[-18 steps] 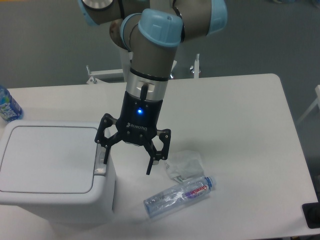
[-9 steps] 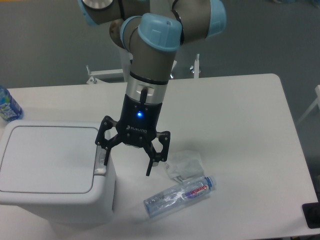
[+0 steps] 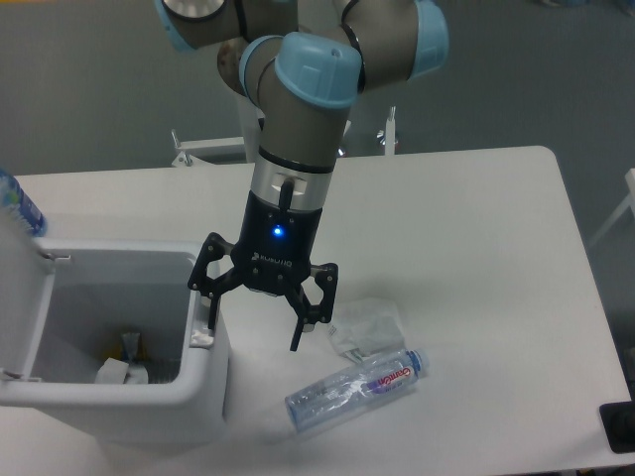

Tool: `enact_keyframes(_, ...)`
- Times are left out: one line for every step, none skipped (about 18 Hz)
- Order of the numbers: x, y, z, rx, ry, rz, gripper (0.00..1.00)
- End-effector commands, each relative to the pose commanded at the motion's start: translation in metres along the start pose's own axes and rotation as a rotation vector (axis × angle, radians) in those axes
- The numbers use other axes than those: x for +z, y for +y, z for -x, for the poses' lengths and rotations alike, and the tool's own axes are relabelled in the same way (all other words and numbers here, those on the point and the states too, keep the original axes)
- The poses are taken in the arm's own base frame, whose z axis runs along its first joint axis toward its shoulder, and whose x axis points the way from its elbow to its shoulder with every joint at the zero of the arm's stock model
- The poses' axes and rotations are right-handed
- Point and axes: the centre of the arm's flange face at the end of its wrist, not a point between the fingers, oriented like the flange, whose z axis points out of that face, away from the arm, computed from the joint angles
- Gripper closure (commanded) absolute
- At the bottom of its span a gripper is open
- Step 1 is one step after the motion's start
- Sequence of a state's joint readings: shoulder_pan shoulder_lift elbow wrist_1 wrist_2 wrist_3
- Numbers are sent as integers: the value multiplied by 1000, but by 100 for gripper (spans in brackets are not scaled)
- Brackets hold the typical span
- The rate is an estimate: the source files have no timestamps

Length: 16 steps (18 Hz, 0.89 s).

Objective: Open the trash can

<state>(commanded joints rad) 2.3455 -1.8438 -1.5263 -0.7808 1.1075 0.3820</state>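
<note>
The white trash can (image 3: 149,407) stands at the table's front left. Its lid (image 3: 20,288) is swung up and stands upright along the left side, so the inside shows, with some scraps of trash (image 3: 121,365) at the bottom. My gripper (image 3: 253,332) points down with its jaws spread open and empty. Its left finger (image 3: 210,315) rests on the can's right rim, right at the small grey latch (image 3: 201,339). Its right finger hangs in the air beside the can.
A clear plastic bottle (image 3: 357,387) lies on the white table (image 3: 476,248) right of the can, with a crumpled plastic wrapper (image 3: 369,325) just behind it. A blue-labelled bottle (image 3: 18,203) stands at the far left. A black object (image 3: 617,426) sits at the bottom right edge.
The trash can lid was shut and flat; it has sprung up and now stands open at the left. My gripper has dipped slightly onto the latch.
</note>
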Motion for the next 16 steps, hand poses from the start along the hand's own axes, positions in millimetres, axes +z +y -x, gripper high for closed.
enact_keyframes(-2,-2,0,1,0,-4,0)
enact_keyframes(-2,-3,0,1,1,-6,0)
enact_keyframes(-3,-4,0,3,0,-9,0)
enact_keyframes(-6,-6,2,3,-5,-14,0)
enact_keyframes(-11,-7,7,0,-14,-22,0)
enact_keyframes(-17,-9,17,-6,-27,-31,0)
enact_keyframes(-23,-10,29,-12,-41,-38,0)
enact_keyframes(-26,-8,40,-24,-55,-40,0)
enact_keyframes(-28,-6,51,-32,-67,-40,0)
enact_keyframes(-30,-3,66,-37,-81,-38,0)
enact_keyframes(-33,3,81,-35,-95,-36,0)
enact_keyframes(-34,8,96,-22,-105,-29,0)
enact_keyframes(-36,14,114,-12,-121,-24,0)
enact_keyframes(-37,23,130,4,-133,-14,0)
enact_keyframes(-38,31,146,33,-147,0,0)
enact_keyframes(-38,40,161,62,-163,19,0)
